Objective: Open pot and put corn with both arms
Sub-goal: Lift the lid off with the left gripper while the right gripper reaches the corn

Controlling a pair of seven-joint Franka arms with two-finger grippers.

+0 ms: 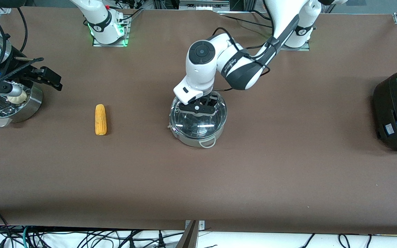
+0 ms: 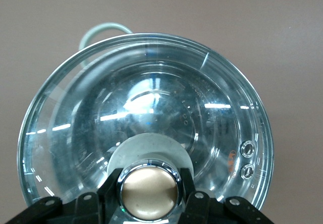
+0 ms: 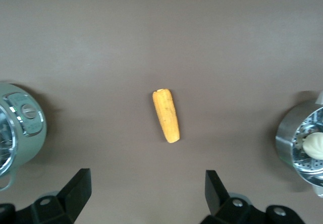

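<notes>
left wrist view: left gripper [image 2: 150,193] clamped on pot [image 1: 198,119] lid knob [image 2: 150,192]; right gripper [image 3: 148,188] jaws apart in the right wrist view; no readable writing.

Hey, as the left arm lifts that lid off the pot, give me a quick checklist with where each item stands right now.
1. Left gripper shut on the lid knob: ok.
2. Lid just lifted clear of the pot: ok.
3. Corn lying free on the table, toward the right arm's end: ok.
4. Right gripper open above the corn: ok.
5. Pot contents: none.
</notes>
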